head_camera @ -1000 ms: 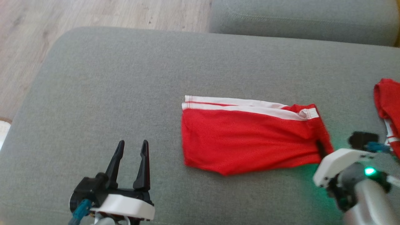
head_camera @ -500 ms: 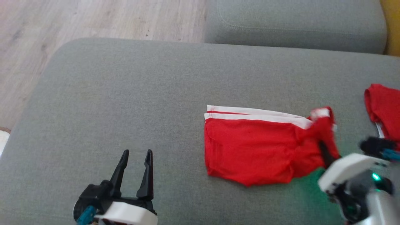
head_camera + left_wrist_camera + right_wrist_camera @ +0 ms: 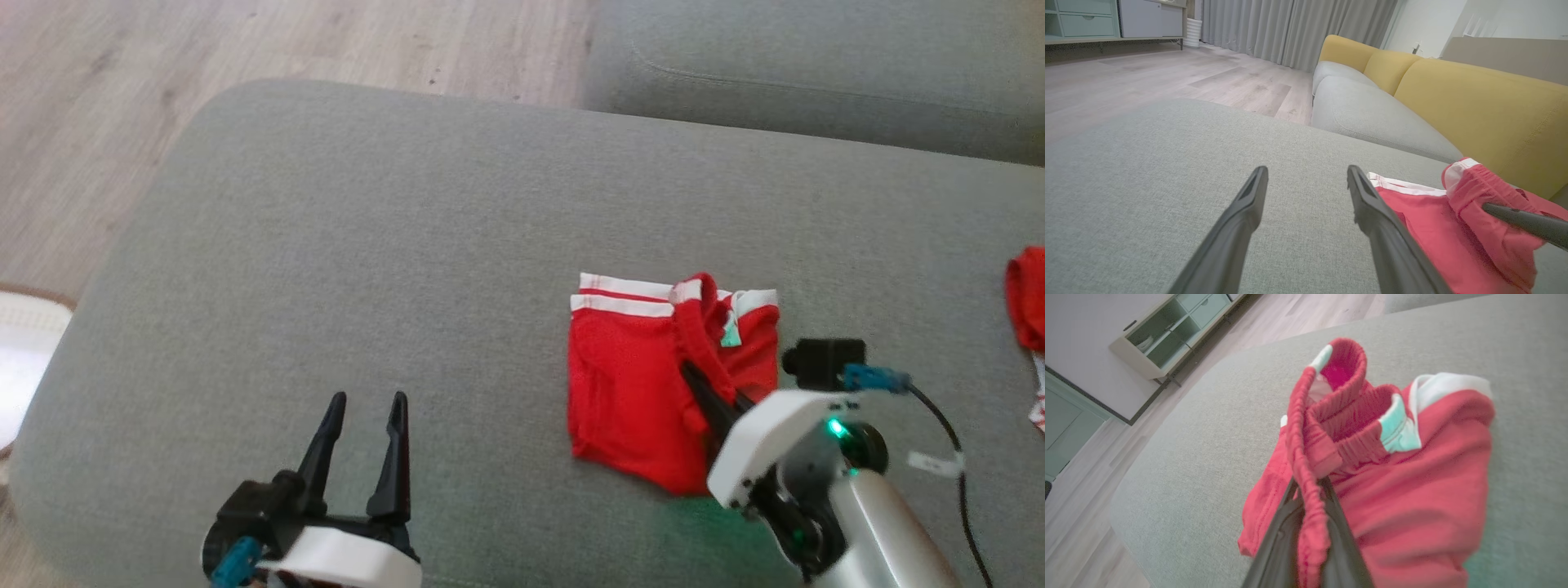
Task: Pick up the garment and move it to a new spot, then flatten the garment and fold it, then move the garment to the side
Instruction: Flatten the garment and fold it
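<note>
Here the right tool (image 3: 690,376) clamps the red shorts (image 3: 624,384) on the sofa (image 3: 367,245); left tool (image 3: 367,402) stands apart.

So the red shorts (image 3: 629,392) with the white stripes are lying on the grey sofa cushion (image 3: 367,245), with the right half flopped over onto the left. The right gripper (image 3: 690,371) is clamped on the elastic waistband (image 3: 698,314). The left gripper (image 3: 367,400) hangs over bare cushion well off to the left, fingers spread and holding nothing. Another red garment (image 3: 1029,298) peeks in at the right edge.
</note>
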